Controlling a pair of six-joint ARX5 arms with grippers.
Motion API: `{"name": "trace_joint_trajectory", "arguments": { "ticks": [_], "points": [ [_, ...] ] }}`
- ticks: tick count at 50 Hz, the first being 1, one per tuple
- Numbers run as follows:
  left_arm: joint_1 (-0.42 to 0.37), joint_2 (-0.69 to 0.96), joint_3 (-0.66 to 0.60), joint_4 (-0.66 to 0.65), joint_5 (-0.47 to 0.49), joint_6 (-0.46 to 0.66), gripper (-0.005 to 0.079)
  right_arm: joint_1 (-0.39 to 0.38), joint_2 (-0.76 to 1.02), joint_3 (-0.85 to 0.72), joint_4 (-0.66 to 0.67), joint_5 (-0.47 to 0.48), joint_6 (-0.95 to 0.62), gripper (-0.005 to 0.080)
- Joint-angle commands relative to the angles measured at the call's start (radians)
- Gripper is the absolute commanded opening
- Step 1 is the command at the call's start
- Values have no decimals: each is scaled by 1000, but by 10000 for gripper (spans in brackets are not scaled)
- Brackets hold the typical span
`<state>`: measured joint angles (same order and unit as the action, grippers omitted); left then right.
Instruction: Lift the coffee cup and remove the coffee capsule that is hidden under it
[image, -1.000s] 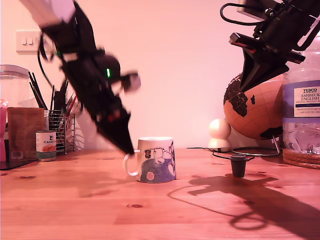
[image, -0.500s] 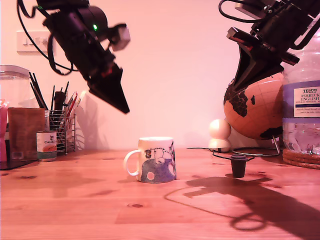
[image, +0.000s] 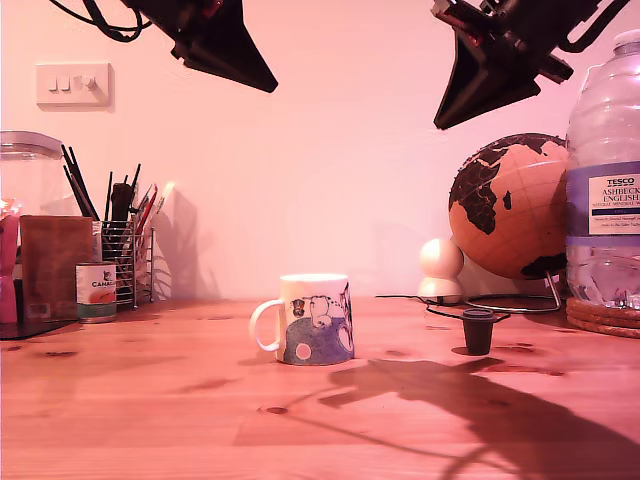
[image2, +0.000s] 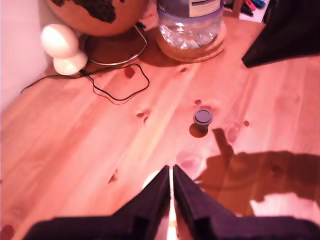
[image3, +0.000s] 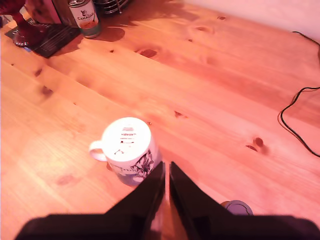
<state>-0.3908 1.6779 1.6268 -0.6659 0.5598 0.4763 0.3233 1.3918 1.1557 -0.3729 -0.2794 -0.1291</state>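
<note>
The coffee cup (image: 312, 320) is a white mug with a cartoon drawing and a blue-grey dotted band. It stands on the wooden table with its handle toward the exterior view's left, and in the second wrist view the coffee cup (image3: 129, 147) shows its stamped base facing up. The coffee capsule (image: 478, 331), small and dark, stands uncovered on the table to the exterior view's right of the cup, also seen as the capsule (image2: 203, 117) and capsule (image3: 236, 206). My first gripper (image: 268, 86) hangs shut high above the cup, toward the exterior view's left. My second gripper (image: 441, 122) hangs shut high toward the exterior view's right, holding nothing.
A globe (image: 510, 205), a large water bottle (image: 605, 170) on coasters and a white rounded object (image: 440, 268) with a black cable stand at the back on the exterior view's right. A tin can (image: 96, 291), a wire pen holder (image: 125, 250) and a jar stand at its left.
Both arms have risen. My first gripper lifted from beside the cup's handle to the top of the exterior view. My second gripper also moved up. The cup and capsule stayed put.
</note>
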Motion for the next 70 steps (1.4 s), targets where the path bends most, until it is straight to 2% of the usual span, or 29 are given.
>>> {"name": "trace_joint_trajectory", "arguments": {
  "ticks": [1,18,29,39,47,59,70],
  "points": [
    [-2,1,-4,8,9,-8,-19,12,8,-8,18,3,2,-13],
    [-18,-96,-4,11,35,-55,-19,49,-47,-8,9,26,20,-13],
    [-20,-219,-4,4,62,-80,-20,72,-174,-9,-24,35,23,-13],
    [-39,-309,-30,-23,63,-87,-20,127,-294,-10,-72,85,2,-13],
    [-40,-390,-145,-4,61,-96,-20,161,-348,-22,-127,109,-2,-13],
    [-39,-565,-429,177,39,-159,-20,201,-464,-77,-127,116,-1,-13],
    [-39,-693,-595,279,-7,-171,-20,227,-606,-215,-82,150,1,-13]
  ]
}}
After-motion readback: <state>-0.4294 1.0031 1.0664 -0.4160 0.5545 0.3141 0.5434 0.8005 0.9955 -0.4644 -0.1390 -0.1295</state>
